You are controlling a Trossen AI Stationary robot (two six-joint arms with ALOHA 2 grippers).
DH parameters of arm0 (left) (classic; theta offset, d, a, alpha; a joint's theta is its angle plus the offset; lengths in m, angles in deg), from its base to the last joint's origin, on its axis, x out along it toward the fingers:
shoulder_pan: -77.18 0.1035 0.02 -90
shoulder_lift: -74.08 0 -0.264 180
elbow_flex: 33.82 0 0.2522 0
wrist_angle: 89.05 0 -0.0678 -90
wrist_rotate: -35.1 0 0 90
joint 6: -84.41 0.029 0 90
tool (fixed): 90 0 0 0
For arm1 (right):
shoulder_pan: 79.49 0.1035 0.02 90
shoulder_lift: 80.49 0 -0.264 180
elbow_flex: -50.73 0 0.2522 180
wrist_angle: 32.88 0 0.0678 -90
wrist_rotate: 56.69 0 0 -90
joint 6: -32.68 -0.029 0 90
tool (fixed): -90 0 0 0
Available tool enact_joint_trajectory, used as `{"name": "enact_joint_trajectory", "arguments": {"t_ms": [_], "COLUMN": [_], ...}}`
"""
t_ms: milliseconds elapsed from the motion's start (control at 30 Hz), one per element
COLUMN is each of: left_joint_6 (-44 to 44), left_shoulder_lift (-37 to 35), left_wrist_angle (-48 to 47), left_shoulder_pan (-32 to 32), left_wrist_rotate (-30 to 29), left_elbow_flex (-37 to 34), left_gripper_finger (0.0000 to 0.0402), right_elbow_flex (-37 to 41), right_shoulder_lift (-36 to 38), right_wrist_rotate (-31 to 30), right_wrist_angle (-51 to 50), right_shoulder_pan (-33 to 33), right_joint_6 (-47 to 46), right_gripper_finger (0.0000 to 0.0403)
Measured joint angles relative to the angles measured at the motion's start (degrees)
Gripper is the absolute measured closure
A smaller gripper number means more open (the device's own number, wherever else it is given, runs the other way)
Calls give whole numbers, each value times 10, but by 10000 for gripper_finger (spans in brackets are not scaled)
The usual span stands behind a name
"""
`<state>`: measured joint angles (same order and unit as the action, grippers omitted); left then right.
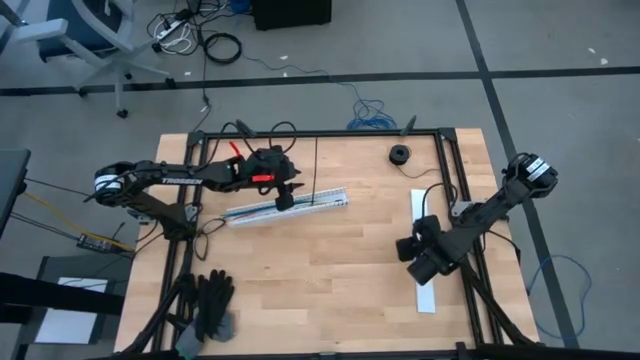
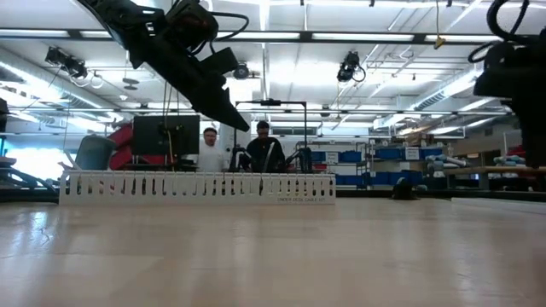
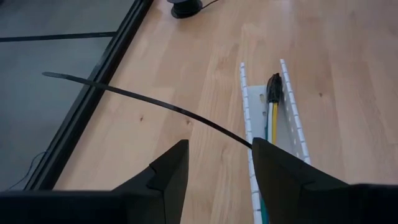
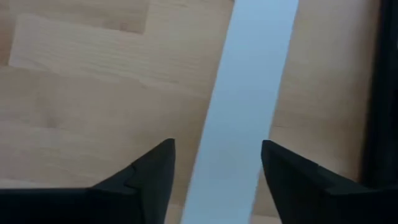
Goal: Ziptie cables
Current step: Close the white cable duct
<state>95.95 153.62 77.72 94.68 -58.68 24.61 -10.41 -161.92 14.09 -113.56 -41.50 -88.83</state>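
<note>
The cables [image 3: 273, 121], yellow and green with a small dark plug end [image 3: 273, 87], lie inside the white slotted channel [image 1: 320, 203], which rests on the table. A long black ziptie [image 3: 149, 102] slants from beyond the table's far edge to the channel. My left gripper [image 3: 217, 146] hovers open above the channel's middle [image 2: 196, 185]. My right gripper [image 4: 217, 146] hangs open at the table's right, above a flat white strip [image 4: 249, 93] that lies on the wood. My left gripper stands open with bare wood showing between its fingers. The ziptie's near end runs up to the inner edge of one finger [image 3: 256, 149] and is hidden behind it. I cannot tell whether the finger touches it.
A black spool [image 1: 400, 153] sits near the far right of the table. Black gloves [image 1: 210, 305] lie at the near left corner. A dark frame [image 1: 445, 170] borders the table. People [image 2: 209, 145] stand in the room behind. Bare wood lies between the two arms.
</note>
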Motion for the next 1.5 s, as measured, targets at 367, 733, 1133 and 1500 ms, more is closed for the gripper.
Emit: {"name": "enact_joint_trajectory", "arguments": {"t_ms": [367,733,1133,1500], "left_joint_6": [1,2,2,3], "left_shoulder_lift": [0,0,0,0], "left_wrist_angle": [0,0,0,0], "left_shoulder_pan": [0,0,0,0], "left_wrist_rotate": [0,0,0,0], "left_elbow_flex": [0,0,0,0], "left_gripper_finger": [249,249,249,249], "right_elbow_flex": [86,104,104,84], "right_shoulder_lift": [0,0,0,0], "right_wrist_rotate": [64,100,122,135], "right_wrist_angle": [135,120,116,79], "right_shoulder_pan": [-30,-37,-37,-47], "right_joint_6": [-17,-2,29,32], "right_gripper_finger": [141,162,141,90]}}
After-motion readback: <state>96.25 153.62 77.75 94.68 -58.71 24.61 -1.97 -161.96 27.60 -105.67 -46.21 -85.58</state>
